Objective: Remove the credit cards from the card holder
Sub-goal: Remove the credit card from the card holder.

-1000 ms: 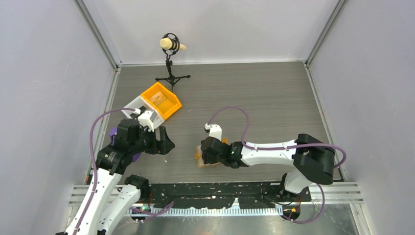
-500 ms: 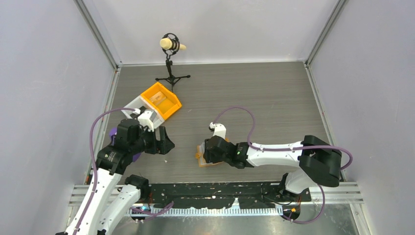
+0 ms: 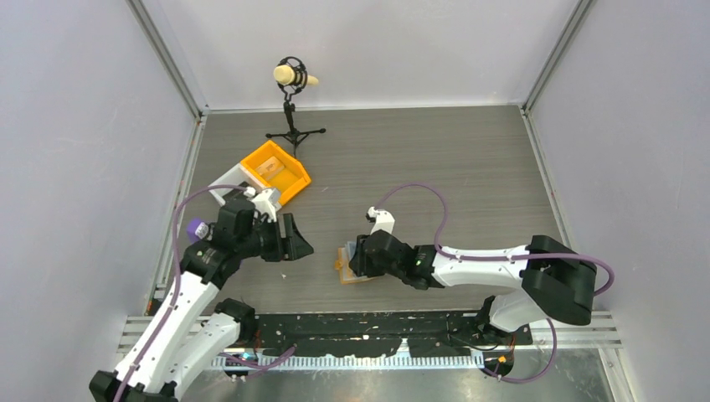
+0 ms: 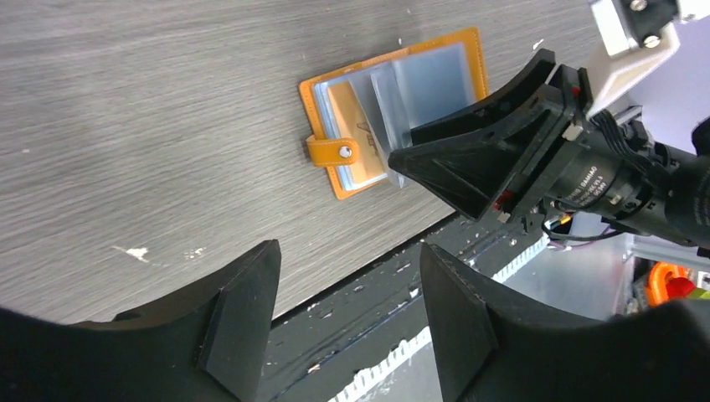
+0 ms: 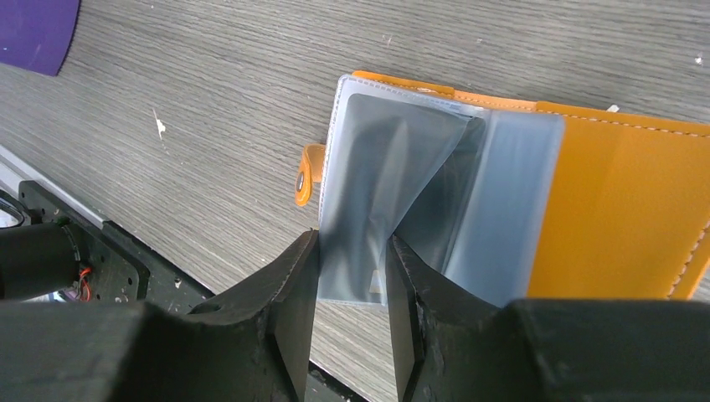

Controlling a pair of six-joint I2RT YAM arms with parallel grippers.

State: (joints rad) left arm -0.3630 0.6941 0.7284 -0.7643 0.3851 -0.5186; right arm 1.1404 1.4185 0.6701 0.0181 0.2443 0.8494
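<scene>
The card holder (image 3: 345, 273) lies open on the table near the front edge, orange with blue-grey pocket panels (image 5: 619, 209). My right gripper (image 3: 357, 258) reaches over it from the right. Its jaws (image 5: 353, 243) pinch the near edge of one pocket panel (image 5: 393, 159), which bows and lifts off the others. A dark grey shape shows through that panel; I cannot tell if it is one of the credit cards. My left gripper (image 3: 297, 243) hovers open to the holder's left, nothing between its fingers (image 4: 347, 260). The left wrist view shows the holder (image 4: 435, 71) with its snap strap (image 4: 333, 152).
An orange bin (image 3: 276, 170) with a white bin (image 3: 230, 184) beside it stands at the back left. A microphone stand (image 3: 293, 126) is behind them. A purple object (image 3: 198, 228) lies by the left arm. The black front rail (image 3: 377, 331) runs just below the holder.
My left arm has swung right toward the holder and its jaws have narrowed a little. My right gripper has shifted slightly right and closed a bit on the panel.
</scene>
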